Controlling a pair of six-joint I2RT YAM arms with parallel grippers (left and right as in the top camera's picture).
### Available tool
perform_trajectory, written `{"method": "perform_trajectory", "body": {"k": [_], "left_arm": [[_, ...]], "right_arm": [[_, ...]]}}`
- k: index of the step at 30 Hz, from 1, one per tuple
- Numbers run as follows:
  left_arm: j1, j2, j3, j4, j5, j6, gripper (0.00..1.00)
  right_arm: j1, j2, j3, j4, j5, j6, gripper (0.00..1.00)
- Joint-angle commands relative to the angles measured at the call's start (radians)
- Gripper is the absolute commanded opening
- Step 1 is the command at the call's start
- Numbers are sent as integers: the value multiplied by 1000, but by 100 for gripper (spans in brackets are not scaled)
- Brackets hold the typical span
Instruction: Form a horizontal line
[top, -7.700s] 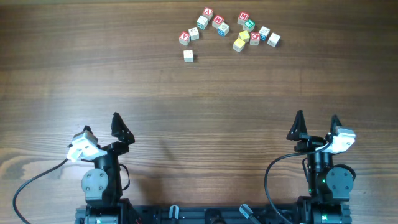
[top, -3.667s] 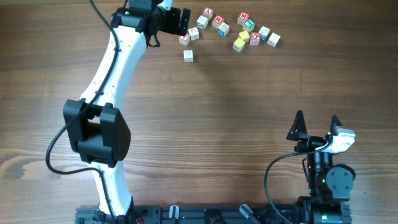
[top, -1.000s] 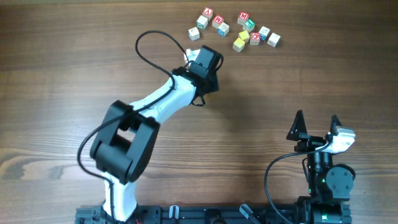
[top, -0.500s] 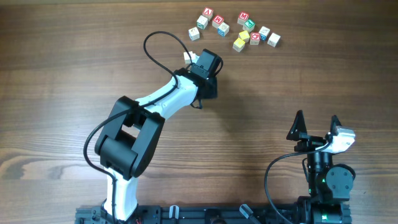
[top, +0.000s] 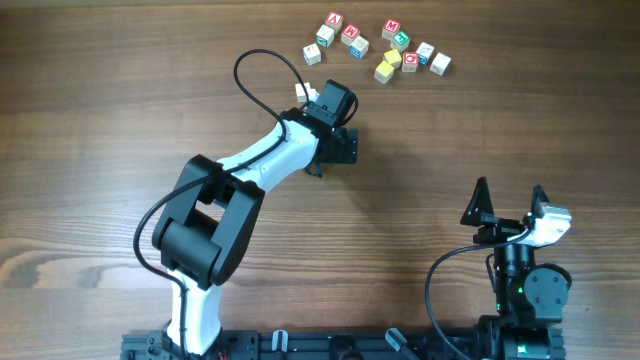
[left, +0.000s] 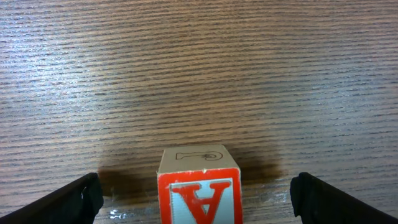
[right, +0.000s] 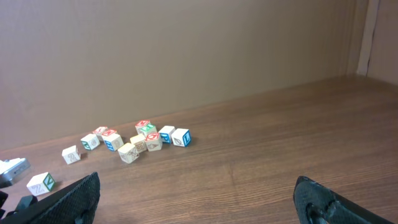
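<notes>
Your lettered block (left: 199, 186) stands on the bench (top: 120, 120) dead centre between the fingers (left: 74, 200) of the left pincer (top: 343, 146). It sits square to the wrist camera, with clear bench showing on either side. That pincer is spread wide and holds nothing, since neither finger touches the block. The face toward you shows a red capital A on white inside a red frame, upside down in this view. The top face carries a faint outlined letter that is too pale for you to read with confidence. From overhead the pincer head hides the block, so take its place from the head itself: toward the middle of the bench, below the cluster of blocks (top: 385, 48) and well apart from it. Because the block is a cube, no long axis constrains you. What matters is the gap on each side, so in my judgement any retreat should go straight up or straight back, as a sideways drift would push the block out of place. In the cluster, one red-topped block (top: 391, 27) seems to bear an M, and the other letters are too small to make out. The left arm is much the nearer to that cluster. The right pincer (top: 510, 190) sits parked at the near edge, its fingers apart and empty, far from every block.
</notes>
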Motion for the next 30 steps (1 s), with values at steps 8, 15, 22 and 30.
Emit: {"method": "perform_trajectory", "body": {"k": [8,15,22,30], "left_arm": [[8,-169,7,-240,-7,31,100],[8,-520,4,-383,-138,-29,100],[8,-913,-196,-591,-241,-149,100],[10,-1185,-301,-843,-372,-367,100]], "right_arm": [[-6,-3,-1,4,-13,-6,100],[-6,-3,-1,4,-13,-6,100],[-6,-3,-1,4,-13,-6,100],[-6,-4,-1,4,-13,-6,100]]}}
